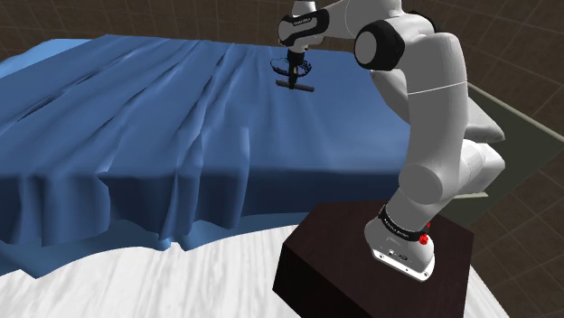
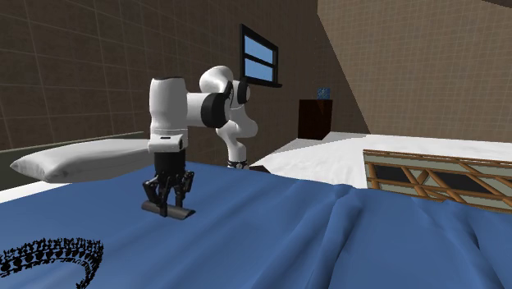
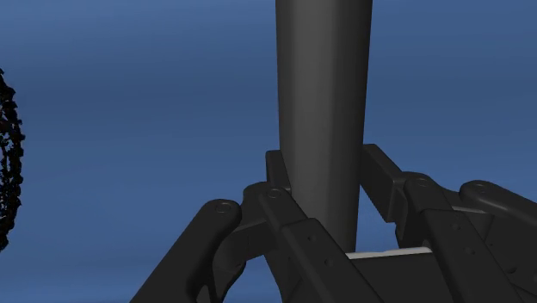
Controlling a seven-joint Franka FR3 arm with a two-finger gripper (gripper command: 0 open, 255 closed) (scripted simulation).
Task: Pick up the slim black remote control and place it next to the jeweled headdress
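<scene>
One step looks done: the tool [image 2: 168,199] has its two fingers drawn in narrow on the remote [image 2: 168,210]. It clasps the slim dark bar across its middle, so the bar sticks out level on both sides. In the wrist view the remote [image 3: 323,86] runs straight out between the fingers [image 3: 249,224] over the blue sheet [image 3: 129,86] of the bed. It hangs low over the bed, and I cannot tell whether it is quite clear of the sheet. The headdress [image 2: 49,253], a ring of black beadwork, lies on the same sheet near the tool. It sits toward the second exterior view's lower left, apart from the remote.

So the carry is the step in hand. The next move, as I judge it, calls for a short travel toward the headdress, kept high enough not to drag the sheet's folds. Then comes a gentle lowering just beside the ring, not on it, and only then a spreading of the fingers.

No brand, label or writing can be read anywhere. The remote's face shows plain dark, with no buttons to make out.
</scene>
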